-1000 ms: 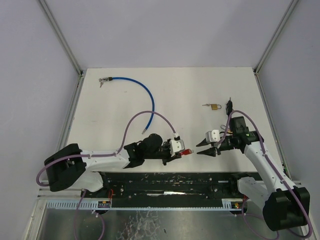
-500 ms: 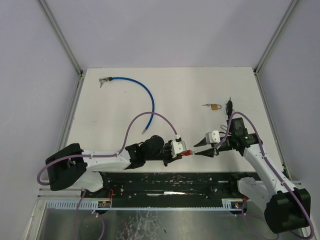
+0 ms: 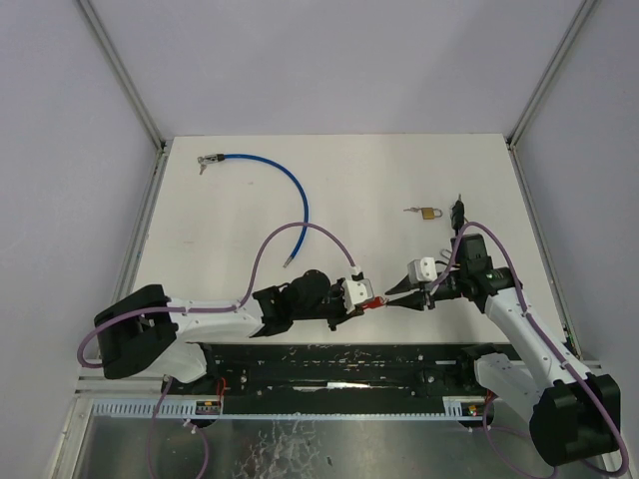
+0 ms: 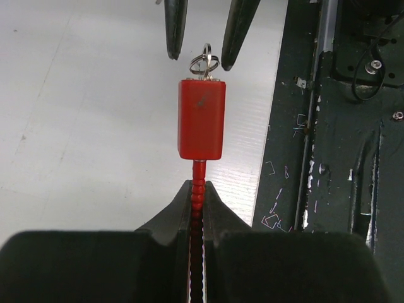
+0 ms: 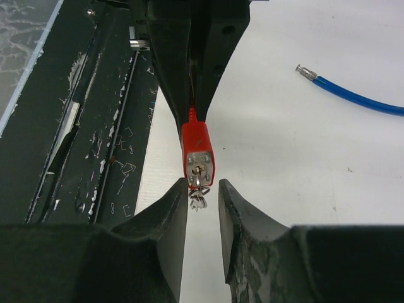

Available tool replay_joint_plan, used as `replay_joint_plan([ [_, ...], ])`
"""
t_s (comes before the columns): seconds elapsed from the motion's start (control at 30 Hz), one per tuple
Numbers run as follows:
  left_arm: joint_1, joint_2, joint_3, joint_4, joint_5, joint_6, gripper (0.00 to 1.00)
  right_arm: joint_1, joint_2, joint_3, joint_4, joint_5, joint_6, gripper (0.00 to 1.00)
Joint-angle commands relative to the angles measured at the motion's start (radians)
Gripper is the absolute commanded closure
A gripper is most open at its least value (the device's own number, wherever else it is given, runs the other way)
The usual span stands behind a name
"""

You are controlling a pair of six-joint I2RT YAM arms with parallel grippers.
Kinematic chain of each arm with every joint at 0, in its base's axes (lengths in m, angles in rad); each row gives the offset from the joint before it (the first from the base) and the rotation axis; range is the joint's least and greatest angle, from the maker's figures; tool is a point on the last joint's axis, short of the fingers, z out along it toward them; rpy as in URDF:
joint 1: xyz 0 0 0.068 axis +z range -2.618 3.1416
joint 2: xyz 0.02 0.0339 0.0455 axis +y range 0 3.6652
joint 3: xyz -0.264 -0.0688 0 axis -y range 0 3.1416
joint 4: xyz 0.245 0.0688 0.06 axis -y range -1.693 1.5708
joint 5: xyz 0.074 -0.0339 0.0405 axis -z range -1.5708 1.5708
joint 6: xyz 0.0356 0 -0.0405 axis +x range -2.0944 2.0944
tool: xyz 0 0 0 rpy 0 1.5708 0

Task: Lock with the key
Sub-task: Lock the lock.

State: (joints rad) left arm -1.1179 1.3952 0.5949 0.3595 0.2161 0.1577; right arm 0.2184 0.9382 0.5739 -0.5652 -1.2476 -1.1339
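Status: clamping left gripper (image 4: 197, 189) fully shut on cable (image 4: 198, 170) behind lock (image 4: 201, 120); straddling key (image 4: 205, 63) in lock's end with right gripper (image 5: 203, 189), part-open, gripping nothing. Judging key light, stiff, slippery; pinching its head.

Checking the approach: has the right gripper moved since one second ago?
Yes. The right gripper shifted left, away from the brass padlock lying on the table, toward the red lock.

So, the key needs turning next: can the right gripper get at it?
Probably yes. The right gripper stands open either side of the key in the red lock, nothing between; the left gripper grips the lock's cable.
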Motion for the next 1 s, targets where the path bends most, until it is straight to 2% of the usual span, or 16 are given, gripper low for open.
replay_joint_plan([
  [0.0,-0.008,0.010,0.053,0.041,-0.016,-0.026,1.00,0.016,-0.009,-0.006,0.064,0.004,0.055,0.69],
  [0.23,-0.011,0.016,0.064,0.041,-0.016,-0.040,1.00,0.025,-0.010,-0.013,0.095,0.043,0.078,0.71],
  [0.33,-0.011,0.018,0.066,0.039,-0.015,-0.042,1.00,0.027,-0.009,-0.007,0.102,0.051,0.090,0.81],
  [0.47,-0.012,0.017,0.066,0.038,-0.012,-0.043,1.00,0.029,0.000,0.005,0.087,0.054,0.088,0.98],
  [0.5,-0.012,0.017,0.066,0.037,-0.013,-0.043,1.00,0.030,0.003,0.011,0.069,0.053,0.071,1.00],
  [0.73,-0.012,0.008,0.052,0.013,-0.013,-0.013,1.00,0.032,-0.011,0.068,-0.143,0.094,-0.217,1.00],
  [0.97,0.025,0.021,0.012,-0.002,0.016,0.049,1.00,0.032,-0.108,0.077,-0.087,0.200,-0.129,1.00],
])
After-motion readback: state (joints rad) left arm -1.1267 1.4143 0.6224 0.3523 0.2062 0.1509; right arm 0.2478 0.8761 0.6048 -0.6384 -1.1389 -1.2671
